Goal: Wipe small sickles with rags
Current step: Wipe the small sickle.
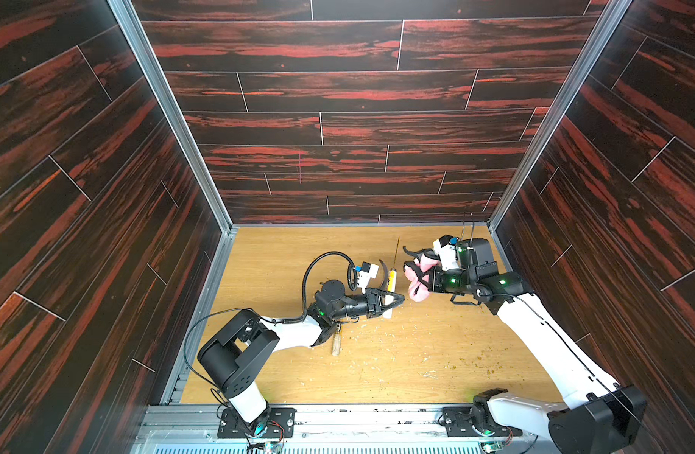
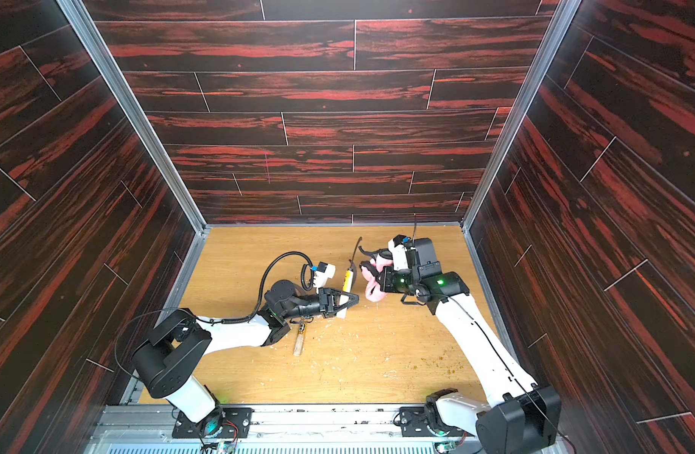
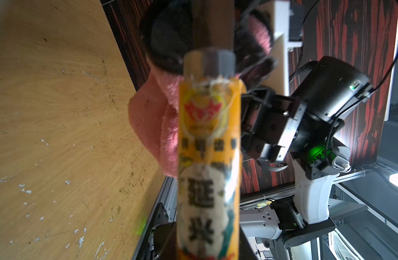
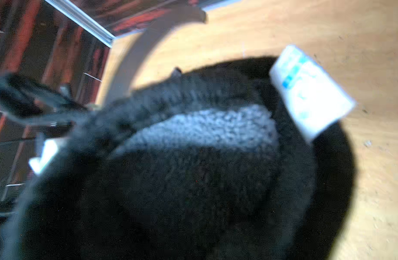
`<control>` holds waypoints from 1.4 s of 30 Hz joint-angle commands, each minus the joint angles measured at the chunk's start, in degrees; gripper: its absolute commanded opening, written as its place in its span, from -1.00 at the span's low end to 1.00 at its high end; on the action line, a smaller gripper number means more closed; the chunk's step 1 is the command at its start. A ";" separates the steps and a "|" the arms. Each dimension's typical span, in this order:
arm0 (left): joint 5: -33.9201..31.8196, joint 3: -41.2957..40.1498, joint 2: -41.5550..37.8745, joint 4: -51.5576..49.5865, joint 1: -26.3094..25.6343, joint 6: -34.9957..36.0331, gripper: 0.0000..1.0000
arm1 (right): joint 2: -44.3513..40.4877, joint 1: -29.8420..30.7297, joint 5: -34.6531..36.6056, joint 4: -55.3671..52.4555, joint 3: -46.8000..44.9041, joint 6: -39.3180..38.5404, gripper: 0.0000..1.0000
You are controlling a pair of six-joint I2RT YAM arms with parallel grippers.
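Wiping judged barely begun, with no sickle visibly finished.
The small sickle (image 1: 392, 280) is clamped by its pale handle in the jaws of the left gripper (image 1: 395, 300), blade toward 12 o'clock. The pink rag (image 1: 417, 294) is pinched in the jaws of the right gripper (image 1: 414, 280), at 3 o'clock of its neck. A second sickle (image 1: 336, 345) is left on the tabletop (image 1: 416, 365).

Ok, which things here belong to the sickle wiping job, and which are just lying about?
Job: yellow-labelled sickle, in the left end effector; pink rag, in the right end effector; second sickle, its wooden handle showing on the table.

Lying about: pale shavings and greenish crumbs scattered on the table.
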 commanded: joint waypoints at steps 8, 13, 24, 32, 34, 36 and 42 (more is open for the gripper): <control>0.61 4.16 0.89 4.70 -2.14 -1.65 -1.00 | 2.72 2.16 -6.97 7.91 4.08 0.66 -0.93; 1.00 5.63 3.33 9.85 -3.64 -5.15 -1.00 | 4.93 2.28 -10.40 13.28 3.37 3.46 -0.95; 2.79 6.97 2.92 9.00 -5.38 -4.81 -1.00 | 12.79 0.58 -10.58 17.75 7.89 4.53 -0.96; 4.48 5.45 -0.62 0.48 -5.54 1.00 -1.00 | 18.42 -1.92 -12.28 16.66 13.45 2.34 -0.96; 4.94 4.97 -1.01 -1.15 -5.68 2.11 -1.00 | 19.82 -2.48 -12.47 15.99 14.81 1.68 -0.96; 5.53 4.35 -1.56 -3.30 -5.73 3.60 -1.00 | 21.14 -3.00 -12.75 15.41 16.15 0.96 -0.96; 5.32 2.35 -4.59 -13.86 -5.86 10.45 -1.00 | 24.33 -5.41 -13.23 14.92 18.84 0.12 -0.96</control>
